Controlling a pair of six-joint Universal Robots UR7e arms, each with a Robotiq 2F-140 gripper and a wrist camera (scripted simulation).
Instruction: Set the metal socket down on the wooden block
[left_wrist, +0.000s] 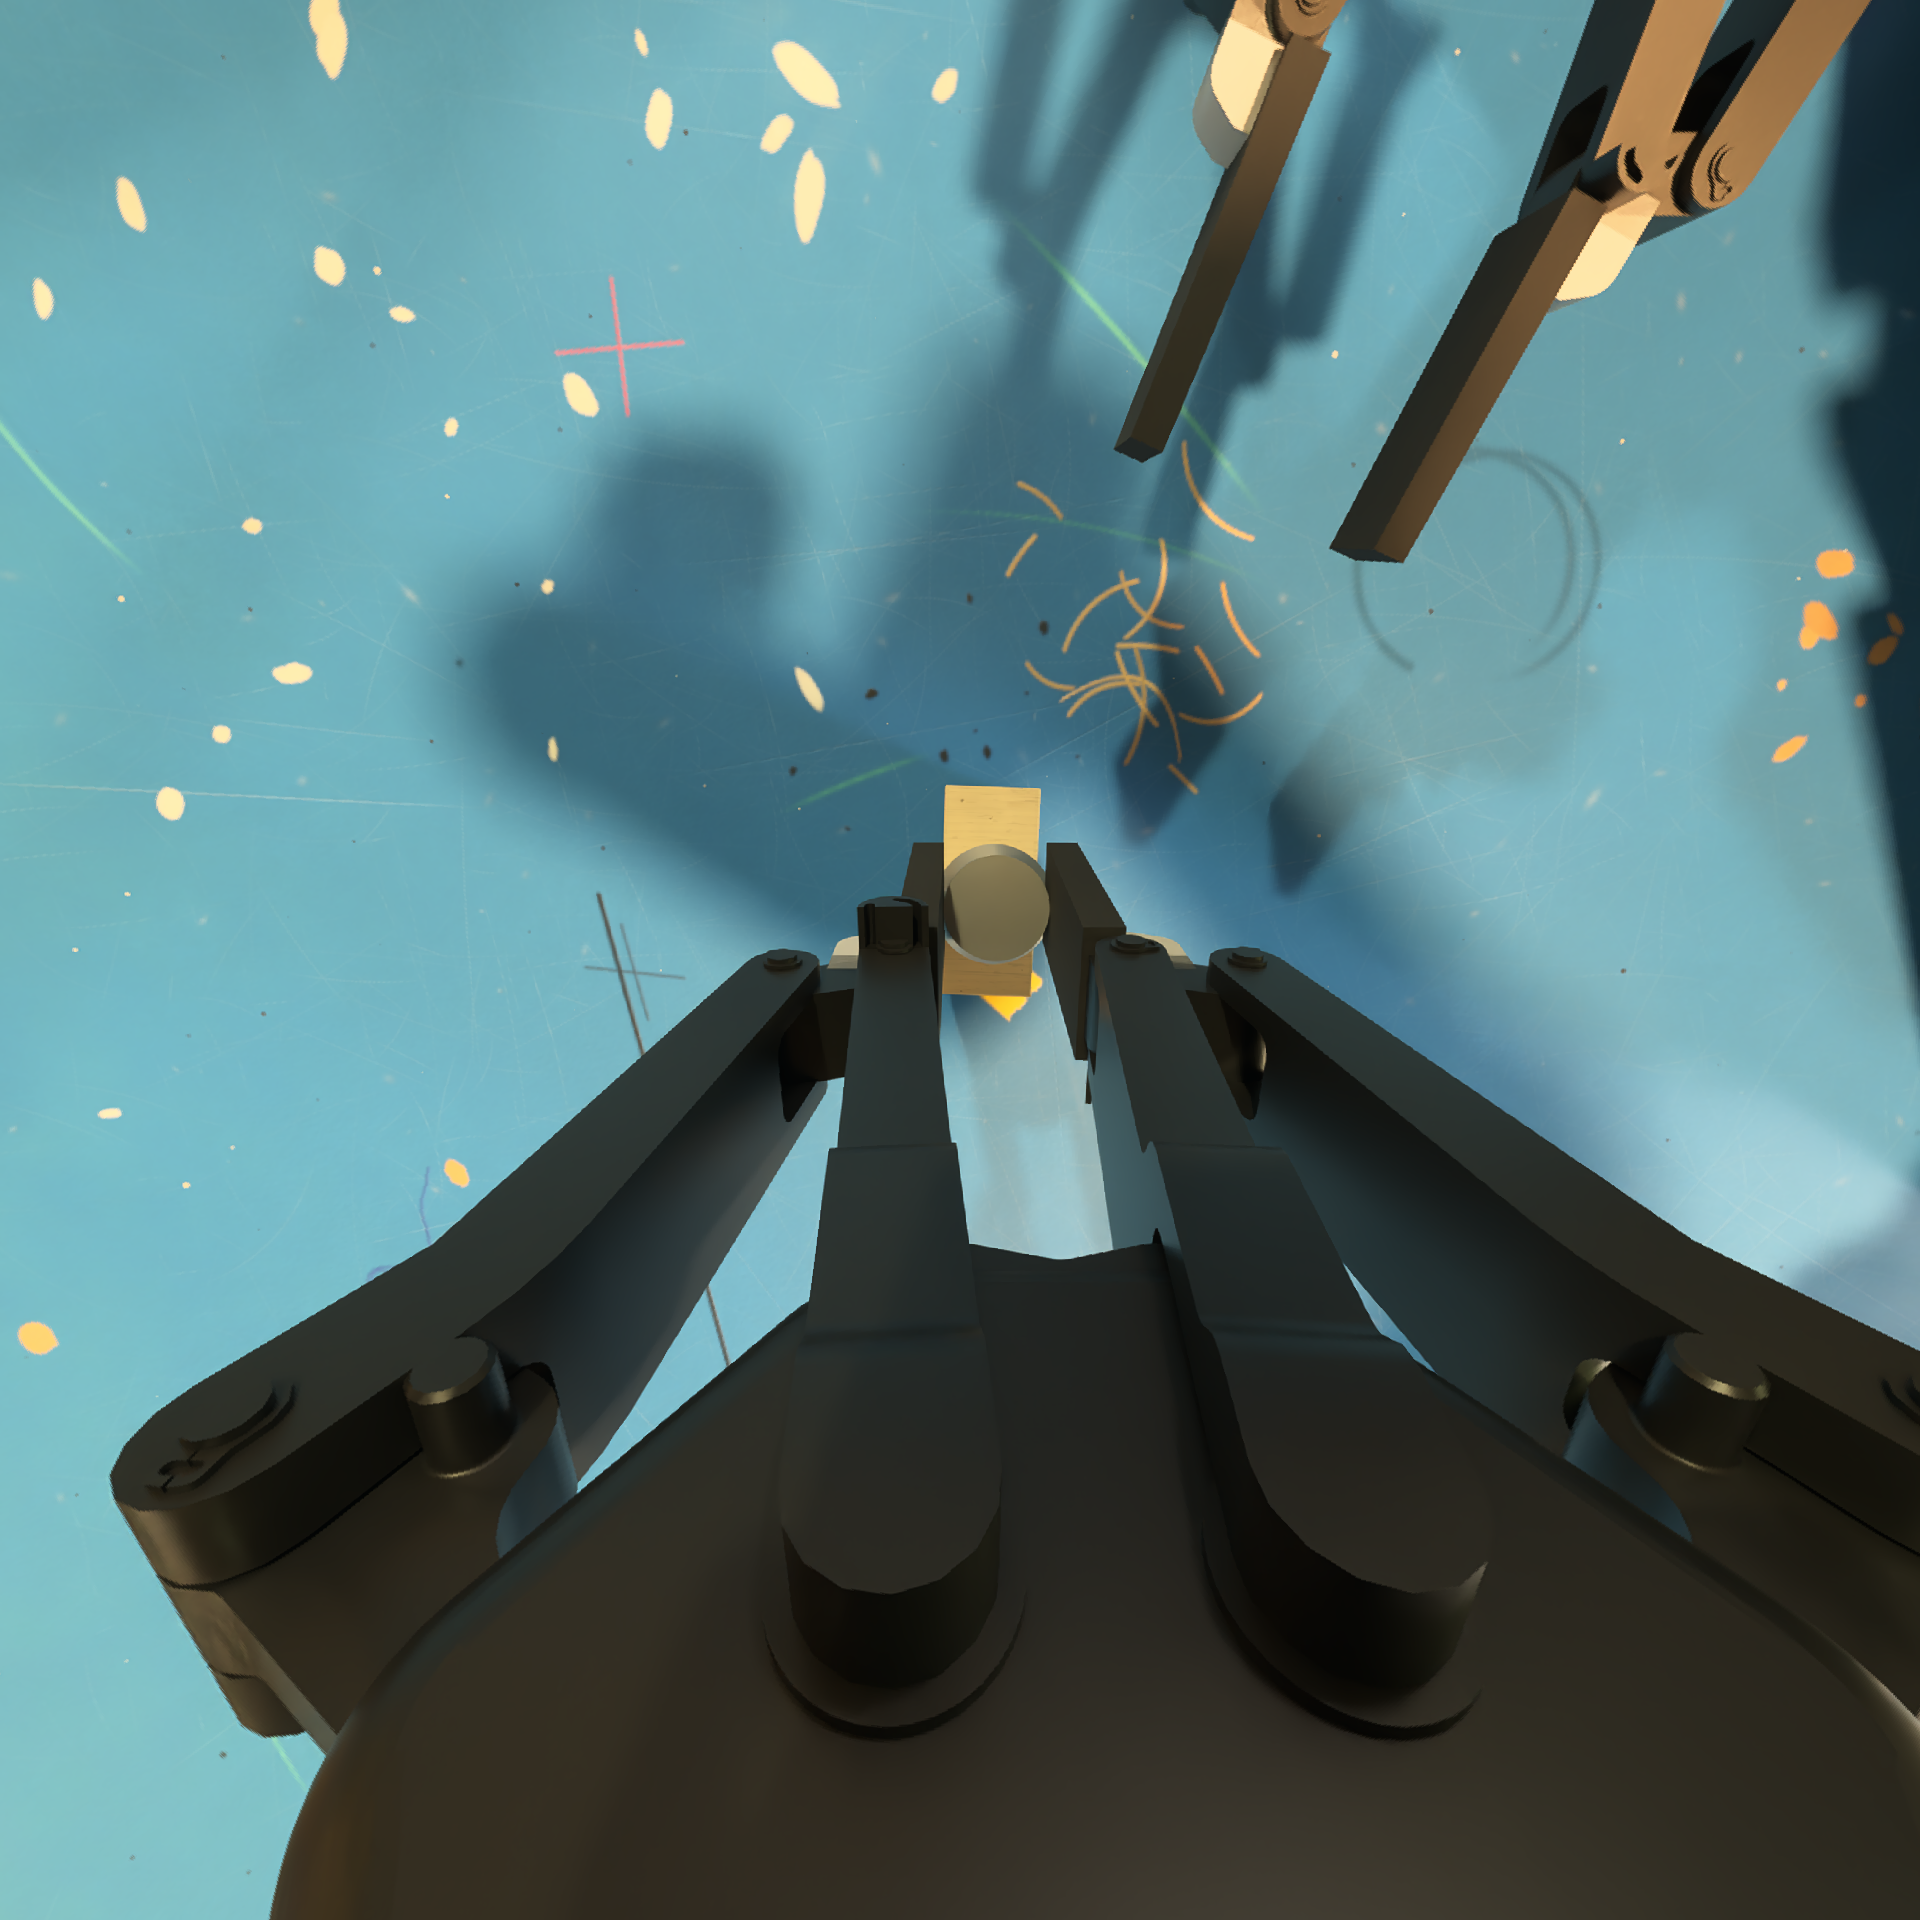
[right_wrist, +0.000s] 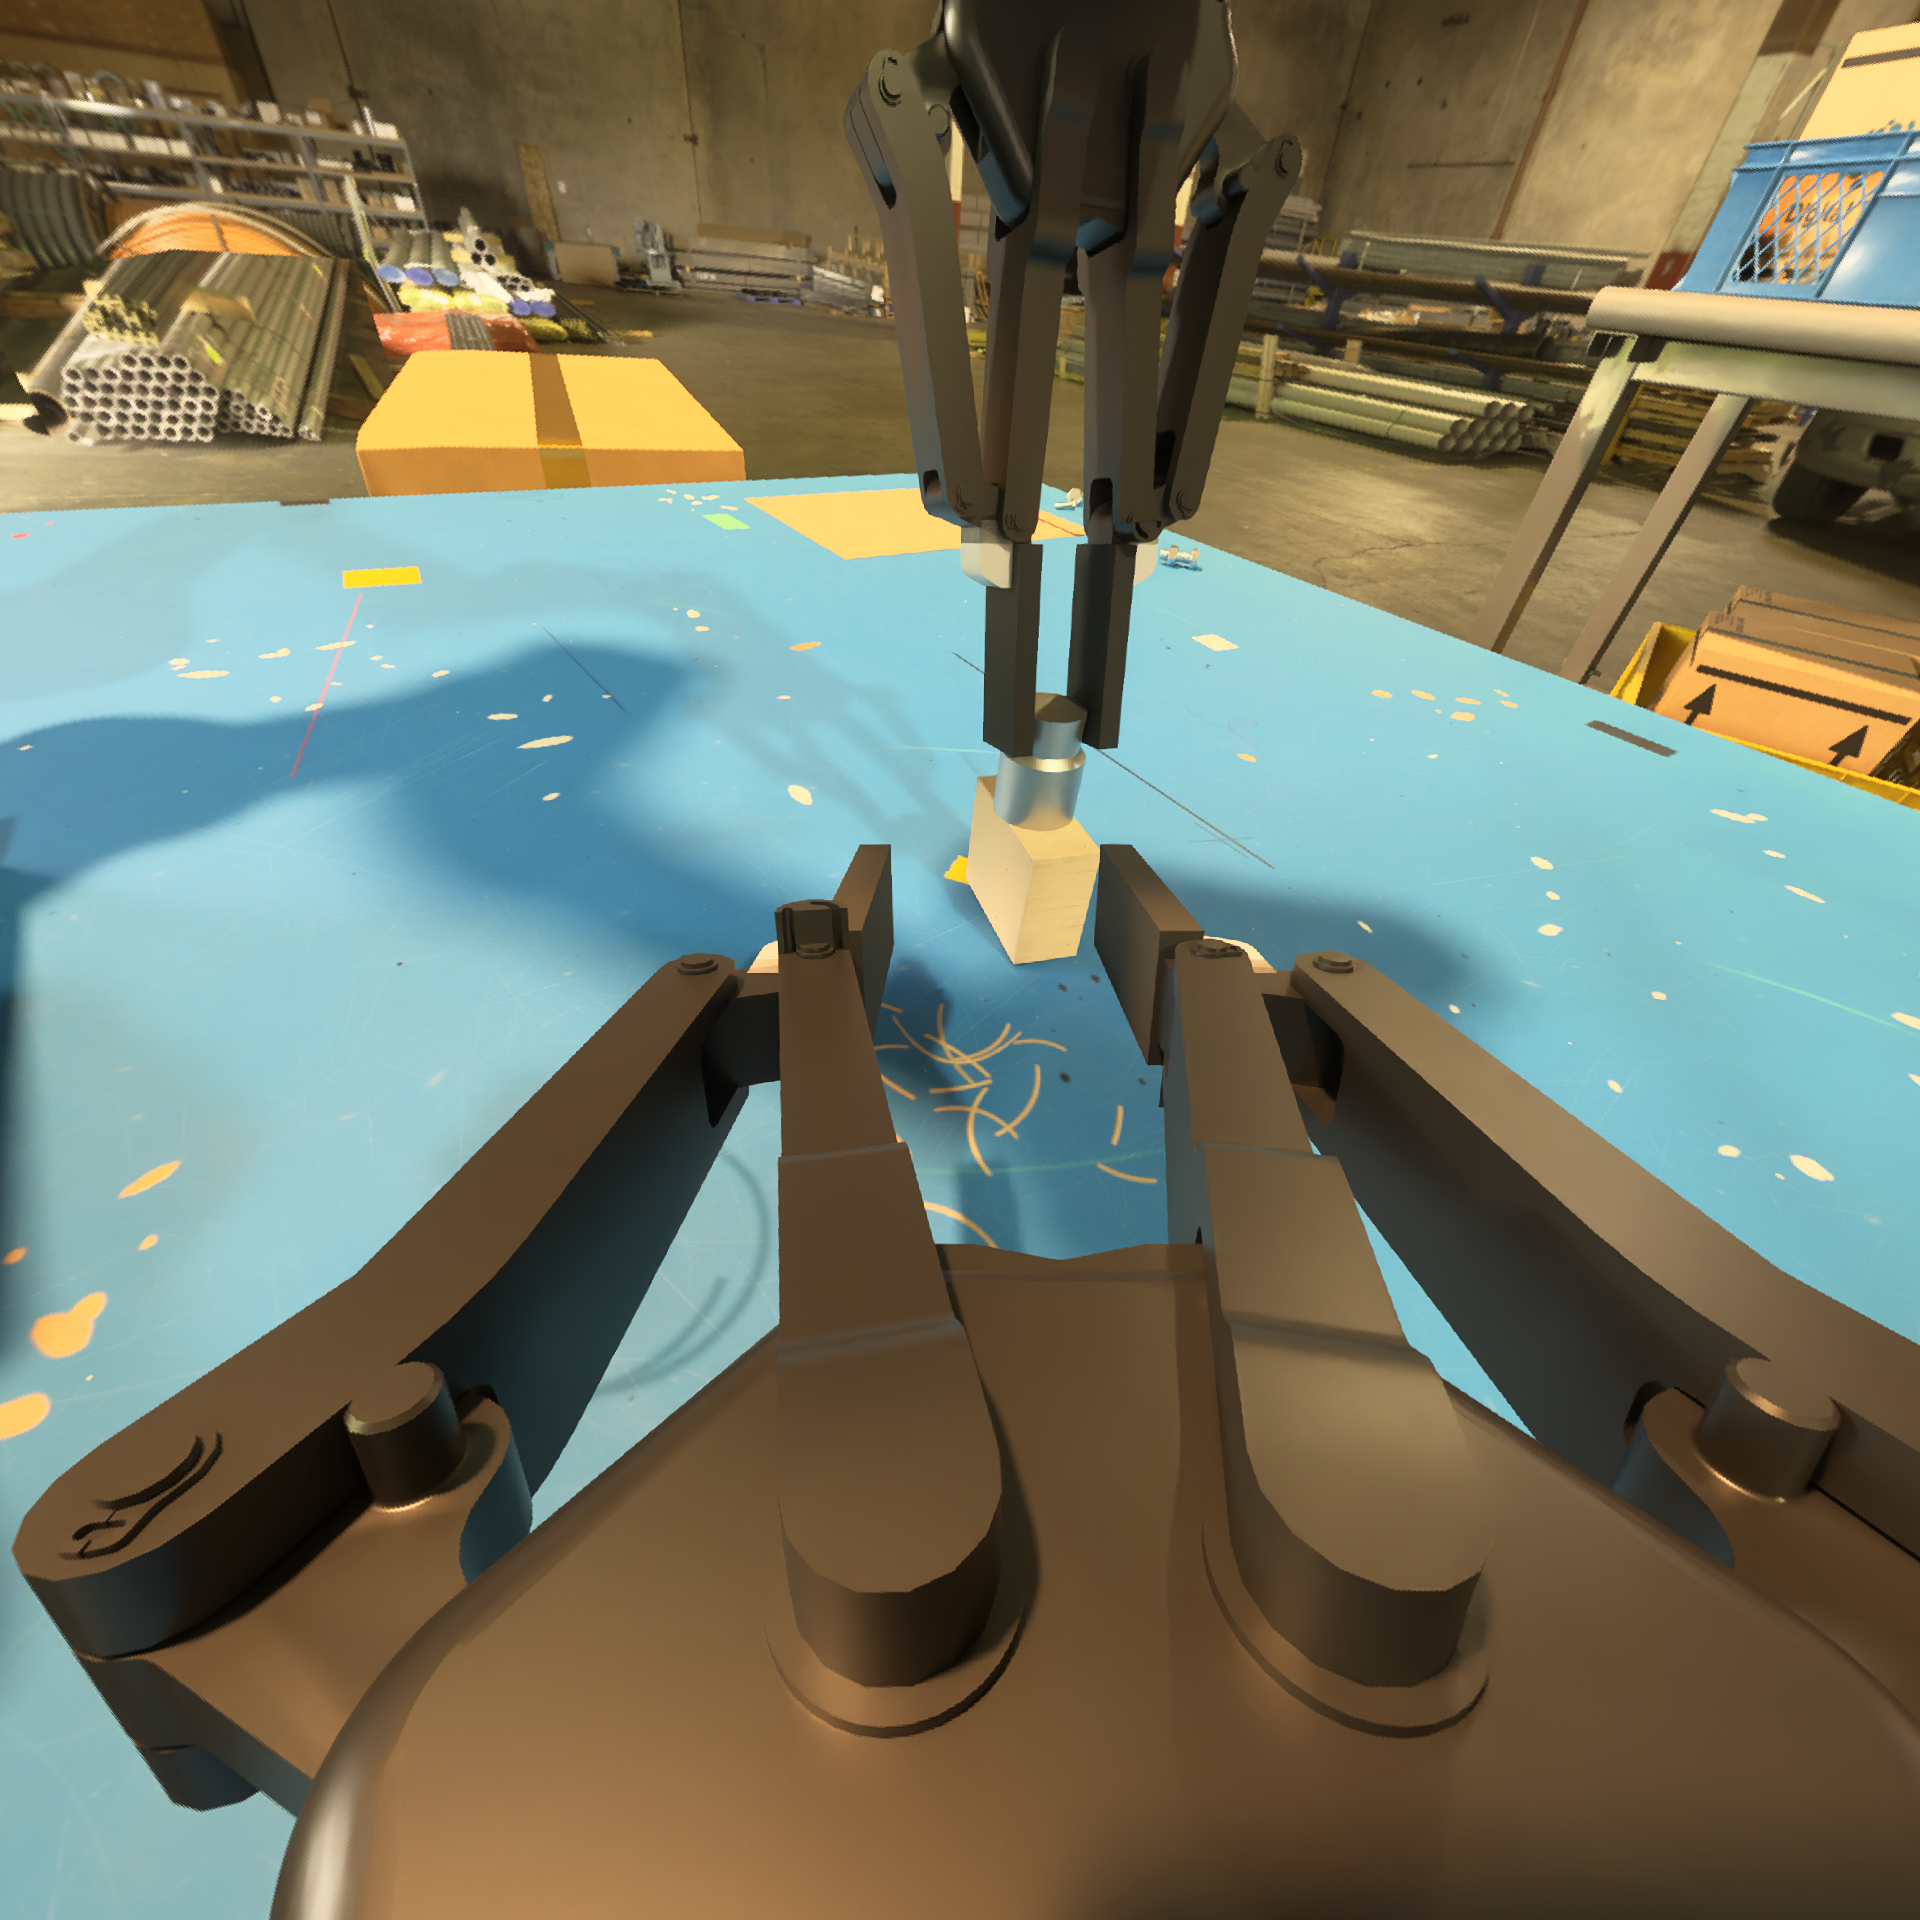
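Observation:
The metal socket stands upright on the pale wooden block, which rests on the blue table. My left gripper points straight down and is shut on the socket's narrow upper part. In the right wrist view the left gripper comes down from above, with the socket touching the top of the block. My right gripper is open and empty, low over the table just short of the block. It also shows in the left wrist view, off to the side.
Orange curled shavings lie on the table between my right gripper and the block. A yellow patch peeks out beside the block. A tan sheet and a small bolt lie near the far edge. A cardboard box stands beyond it.

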